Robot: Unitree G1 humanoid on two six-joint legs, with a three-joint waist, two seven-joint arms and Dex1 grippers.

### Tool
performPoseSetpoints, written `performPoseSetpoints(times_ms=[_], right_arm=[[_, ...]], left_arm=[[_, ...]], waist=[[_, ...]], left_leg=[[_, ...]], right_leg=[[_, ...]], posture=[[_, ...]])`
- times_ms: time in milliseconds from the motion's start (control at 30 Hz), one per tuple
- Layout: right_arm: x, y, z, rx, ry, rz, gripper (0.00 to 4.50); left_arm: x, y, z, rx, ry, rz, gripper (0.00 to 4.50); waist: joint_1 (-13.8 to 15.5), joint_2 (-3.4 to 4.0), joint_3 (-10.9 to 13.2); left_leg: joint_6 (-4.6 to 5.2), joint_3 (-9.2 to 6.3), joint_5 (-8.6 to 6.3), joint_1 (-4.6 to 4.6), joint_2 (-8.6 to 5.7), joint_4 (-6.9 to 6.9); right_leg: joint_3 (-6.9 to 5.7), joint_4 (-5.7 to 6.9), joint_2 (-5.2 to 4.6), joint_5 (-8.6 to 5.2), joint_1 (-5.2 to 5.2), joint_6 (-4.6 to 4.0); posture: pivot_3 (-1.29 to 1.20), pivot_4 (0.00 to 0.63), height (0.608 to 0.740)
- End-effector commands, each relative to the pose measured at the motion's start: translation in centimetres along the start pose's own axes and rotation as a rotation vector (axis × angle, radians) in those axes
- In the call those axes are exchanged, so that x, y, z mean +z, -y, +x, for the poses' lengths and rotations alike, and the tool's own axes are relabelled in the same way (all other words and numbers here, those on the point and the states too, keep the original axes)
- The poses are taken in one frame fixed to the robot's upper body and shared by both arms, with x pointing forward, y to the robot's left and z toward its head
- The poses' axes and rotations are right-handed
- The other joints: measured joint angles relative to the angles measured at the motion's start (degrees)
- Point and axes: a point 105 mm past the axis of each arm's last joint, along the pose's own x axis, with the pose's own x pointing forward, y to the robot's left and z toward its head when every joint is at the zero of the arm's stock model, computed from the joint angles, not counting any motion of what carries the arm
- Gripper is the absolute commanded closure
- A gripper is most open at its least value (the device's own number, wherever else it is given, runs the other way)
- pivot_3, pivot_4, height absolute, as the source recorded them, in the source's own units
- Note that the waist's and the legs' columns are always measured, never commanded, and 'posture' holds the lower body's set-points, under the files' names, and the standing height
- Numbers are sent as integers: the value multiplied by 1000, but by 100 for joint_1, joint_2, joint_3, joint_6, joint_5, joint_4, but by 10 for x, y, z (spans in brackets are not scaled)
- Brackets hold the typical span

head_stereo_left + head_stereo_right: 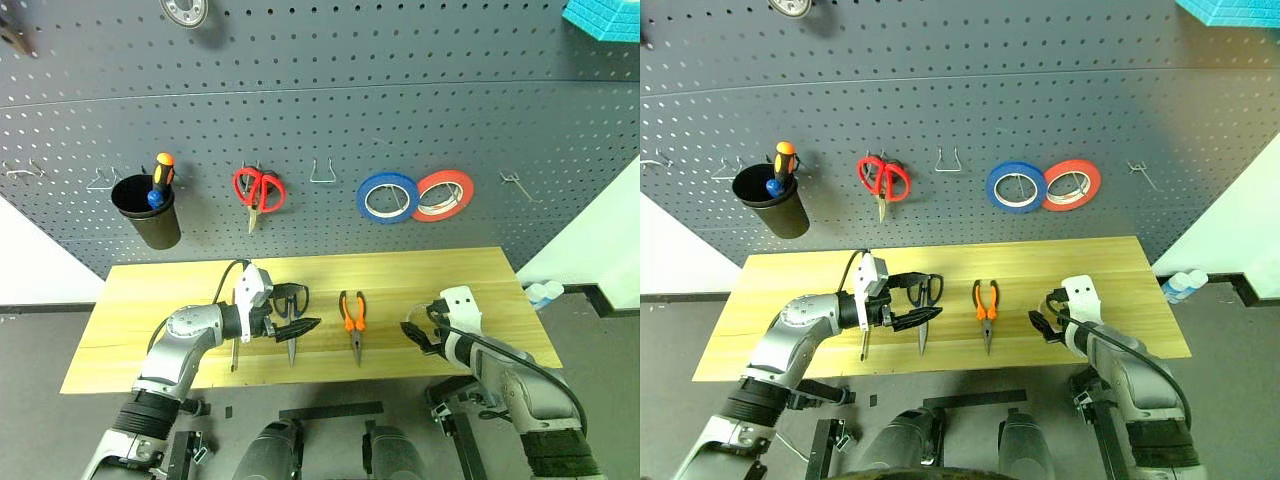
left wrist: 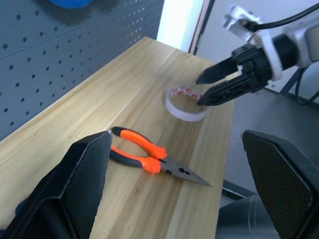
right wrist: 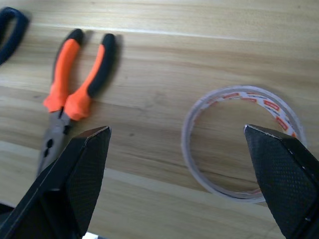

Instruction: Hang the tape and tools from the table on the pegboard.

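The thin whitish translucent tape roll [image 3: 242, 143] is lying flat on the long light yellow wood-grain table [image 1: 420, 268], near its right end. The right gripper [image 2: 213, 87] is hovering just above the roll with its two black fingers spread wide, holding nothing. Left of the roll, well apart from it, the orange-and-black handled pliers [image 1: 352, 318] are lying on the table, and further left the dark-handled scissors [image 1: 291, 318] and the slim screwdriver [image 1: 864, 343] are resting beside each other. The left gripper [image 1: 300, 310] is sitting over the scissors, its fingers also wide apart and gripping nothing.

On the large dark grey perforated pegboard [image 1: 330, 120] behind, a black round cup [image 1: 146, 212] is hanging at the left, holding an orange-and-black handled screwdriver [image 1: 160, 179] upright. Red-handled scissors [image 1: 258, 192], a blue tape roll [image 1: 387, 197] and a red tape roll [image 1: 443, 195] are hanging on hooks.
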Motion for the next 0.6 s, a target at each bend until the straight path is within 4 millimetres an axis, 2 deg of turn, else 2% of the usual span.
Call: performPoseSetpoints(times_ms=[33, 400, 600], right_arm=[[7, 3, 1, -9, 19, -13, 0], [-14, -6, 14, -5, -87, 28, 0], [-24, -19, 20, 37, -136, 51, 0]], left_arm=[[12, 4, 3, -18, 25, 44, 131], [15, 7, 6, -26, 32, 48, 131], [16, 8, 7, -26, 34, 50, 131]], waist=[[4, -1, 1], [7, -3, 12], [6, -2, 17]], left_leg=[[0, 0, 0, 0, 0, 0], [0, 0, 0, 0, 0, 0], [0, 0, 0, 0, 0, -1]], right_leg=[[0, 0, 0, 0, 0, 0], [0, 0, 0, 0, 0, 0], [0, 0, 0, 0, 0, 0]], posture=[[-50, 158, 738], [-30, 163, 738], [-26, 161, 738]])
